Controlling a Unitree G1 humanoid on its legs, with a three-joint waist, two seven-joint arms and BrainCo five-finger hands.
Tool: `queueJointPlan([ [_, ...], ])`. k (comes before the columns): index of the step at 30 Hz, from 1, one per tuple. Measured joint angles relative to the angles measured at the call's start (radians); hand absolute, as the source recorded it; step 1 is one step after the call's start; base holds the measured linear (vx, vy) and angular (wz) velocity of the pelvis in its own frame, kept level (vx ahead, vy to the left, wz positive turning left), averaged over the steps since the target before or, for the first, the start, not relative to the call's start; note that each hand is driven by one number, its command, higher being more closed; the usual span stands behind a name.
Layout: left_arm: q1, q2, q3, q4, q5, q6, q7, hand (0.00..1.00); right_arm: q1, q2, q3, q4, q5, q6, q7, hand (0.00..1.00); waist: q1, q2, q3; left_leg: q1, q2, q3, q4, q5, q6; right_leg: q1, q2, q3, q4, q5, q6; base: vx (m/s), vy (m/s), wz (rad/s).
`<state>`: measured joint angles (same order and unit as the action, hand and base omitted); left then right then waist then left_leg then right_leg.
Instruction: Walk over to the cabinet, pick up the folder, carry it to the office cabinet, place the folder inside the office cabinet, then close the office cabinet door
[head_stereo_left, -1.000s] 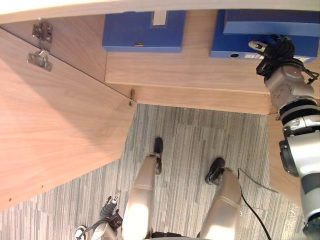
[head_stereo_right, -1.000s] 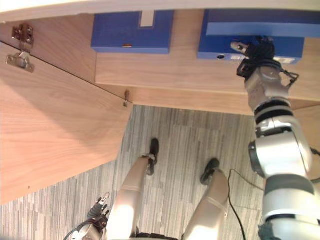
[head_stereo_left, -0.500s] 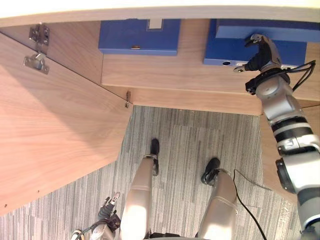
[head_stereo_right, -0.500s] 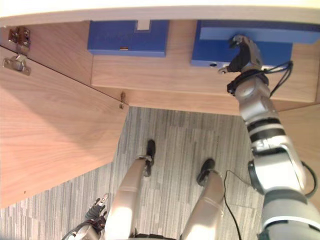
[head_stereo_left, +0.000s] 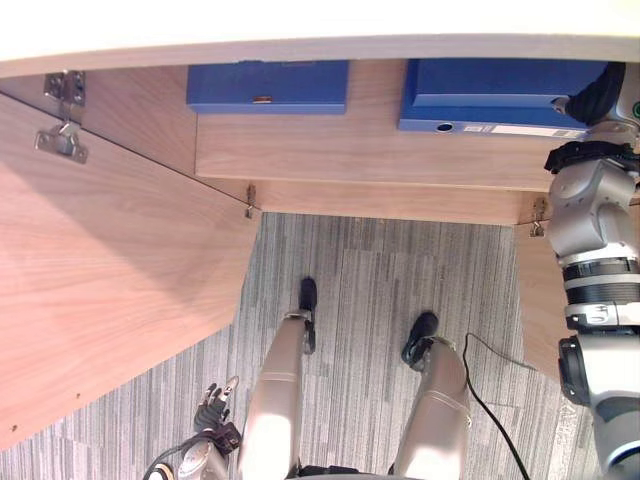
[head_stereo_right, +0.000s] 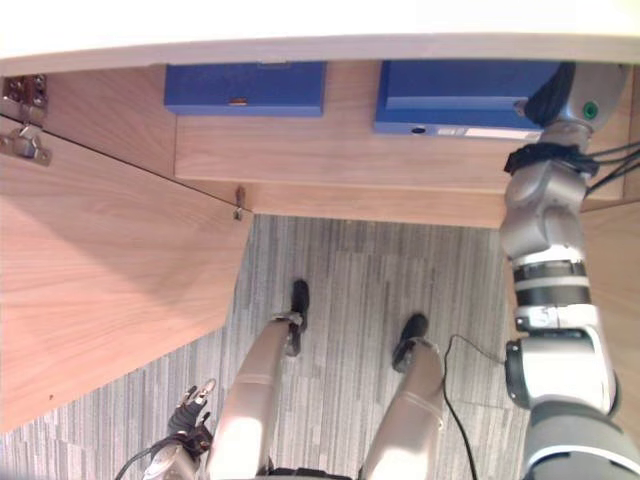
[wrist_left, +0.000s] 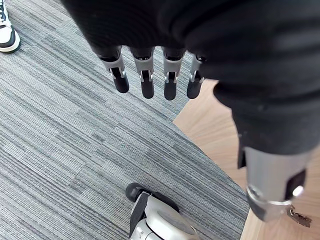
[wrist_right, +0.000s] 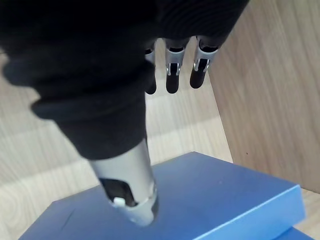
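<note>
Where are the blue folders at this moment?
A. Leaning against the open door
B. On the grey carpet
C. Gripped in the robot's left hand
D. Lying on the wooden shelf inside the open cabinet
D: the folder on the left and the folders on the right lie flat on the shelf. The left hand hangs low over the carpet, holding nothing.

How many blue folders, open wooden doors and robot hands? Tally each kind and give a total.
Blue flat folders: 3 (lone left folder, top stacked folder, bottom stacked folder)
Open wooden cabinet doors: 2 (left door, right door)
Robot hands: 2 (left hand, right hand)
Total: 7
</note>
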<state>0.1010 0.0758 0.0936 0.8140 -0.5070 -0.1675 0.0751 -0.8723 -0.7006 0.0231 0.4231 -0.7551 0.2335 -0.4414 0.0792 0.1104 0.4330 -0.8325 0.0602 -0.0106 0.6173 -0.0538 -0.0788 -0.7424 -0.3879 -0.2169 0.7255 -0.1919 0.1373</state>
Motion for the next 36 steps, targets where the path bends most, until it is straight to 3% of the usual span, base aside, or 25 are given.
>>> queueJointPlan([
  [5,0.0,0.001,-0.005,0.002,-0.006,0.0,0.006,0.0,0.084,0.038,0.009,-0.002,-0.017,-0.007,0.0,0.0,0.002,0.0,0.0,0.013,0.006,0.004,-0.005,-0.001,0.0,0.014,0.007,0.001,-0.014,0.006,0.0,0.01,-0.004,-0.04],
  [20,-0.001,0.035,-0.083,0.104,-0.009,-0.01,0.006,0.0,0.368,0.136,0.175,0.012,-0.129,-0.139,0.005,0.0,-0.004,-0.002,0.001,0.017,0.027,0.006,-0.002,-0.002,-0.002,0.017,0.039,0.006,-0.03,0.017,-0.009,0.0,-0.006,-0.04],
  [28,-0.001,0.036,-0.092,0.11,-0.013,-0.018,0.007,0.0,0.372,0.156,0.175,0.094,-0.117,-0.146,0.004,0.0,-0.001,-0.002,0.002,0.018,0.028,0.008,0.001,-0.003,-0.001,0.016,0.041,0.012,-0.03,0.02,-0.012,0.0,0.0,0.0],
  [36,-0.001,0.038,-0.106,0.109,-0.041,-0.021,0.017,0.0,0.325,0.192,0.173,0.16,-0.001,-0.144,0.004,0.0,0.012,-0.002,0.002,0.011,0.03,0.011,0.03,-0.019,0.0,0.007,0.044,0.026,-0.021,0.021,-0.012,0.0,0.011,-0.05],
])
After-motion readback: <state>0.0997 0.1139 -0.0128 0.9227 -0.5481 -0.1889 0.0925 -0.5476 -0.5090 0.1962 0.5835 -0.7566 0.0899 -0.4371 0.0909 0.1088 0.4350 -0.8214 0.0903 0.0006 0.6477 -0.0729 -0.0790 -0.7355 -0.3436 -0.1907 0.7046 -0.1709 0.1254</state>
